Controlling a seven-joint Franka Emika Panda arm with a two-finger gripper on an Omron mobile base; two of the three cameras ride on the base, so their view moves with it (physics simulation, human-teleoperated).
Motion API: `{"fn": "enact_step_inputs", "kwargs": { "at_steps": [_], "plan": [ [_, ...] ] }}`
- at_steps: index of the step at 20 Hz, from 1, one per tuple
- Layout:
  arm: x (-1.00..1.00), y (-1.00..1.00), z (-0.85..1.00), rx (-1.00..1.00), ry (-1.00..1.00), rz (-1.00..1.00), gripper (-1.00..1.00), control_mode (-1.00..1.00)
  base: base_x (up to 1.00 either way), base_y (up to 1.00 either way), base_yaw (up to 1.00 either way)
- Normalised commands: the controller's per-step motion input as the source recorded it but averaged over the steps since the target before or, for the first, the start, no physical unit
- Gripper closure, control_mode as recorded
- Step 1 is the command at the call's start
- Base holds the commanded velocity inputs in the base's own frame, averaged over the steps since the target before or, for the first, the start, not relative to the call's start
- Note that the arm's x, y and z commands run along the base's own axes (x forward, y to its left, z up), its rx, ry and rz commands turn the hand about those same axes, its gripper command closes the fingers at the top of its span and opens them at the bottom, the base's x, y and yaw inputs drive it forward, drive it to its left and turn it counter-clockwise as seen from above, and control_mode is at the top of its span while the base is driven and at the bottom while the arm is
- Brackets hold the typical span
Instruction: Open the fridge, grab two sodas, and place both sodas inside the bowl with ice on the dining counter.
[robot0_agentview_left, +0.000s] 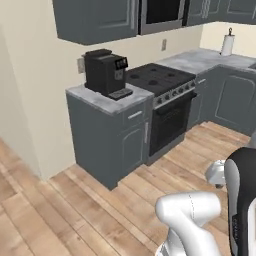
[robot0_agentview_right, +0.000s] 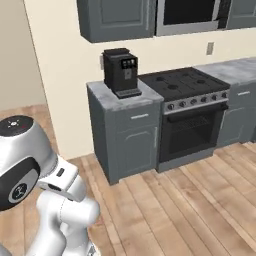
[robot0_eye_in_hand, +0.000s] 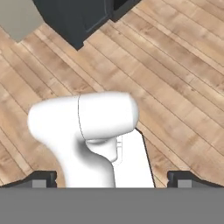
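Here we note claw spread wide, grasping nothing, folded in over own arm, likely a carry pose while base drives. Below and ahead of claw: bare wood floor, dark cabinet foot beyond. Base views add coffee machine, stove, grey cabinets. Fridge, sodas, bowl: whereabouts unknown to us.

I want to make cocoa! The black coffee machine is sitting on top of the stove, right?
Not quite. The black coffee machine sits on the marble counter beside the stove, not on top of it. The right base view shows this.
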Motion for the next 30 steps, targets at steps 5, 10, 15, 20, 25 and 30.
{"fn": "enact_step_inputs", "kwargs": {
  "at_steps": [5, 10, 15, 20, 25, 30],
  "plan": [
    [0.00, 0.00, 0.00, 0.00, 0.00, 0.00, -1.00, 1.00, 0.00, -0.09, -0.71],
    [0.00, 0.00, 0.00, 0.00, 0.00, 0.00, -1.00, 1.00, 0.00, -0.10, -0.70],
    [0.00, 0.00, 0.00, 0.00, 0.00, 0.00, -1.00, 1.00, 0.07, -0.07, -0.67],
    [0.00, 0.00, 0.00, 0.00, 0.00, 0.00, -1.00, 1.00, 0.22, -0.03, -0.62],
    [0.00, 0.00, 0.00, 0.00, 0.00, 0.00, -1.00, 1.00, 0.51, 0.00, -0.52],
    [0.00, 0.00, 0.00, 0.00, 0.00, 0.00, -1.00, 1.00, 0.80, 0.00, -0.41]
  ]
}}
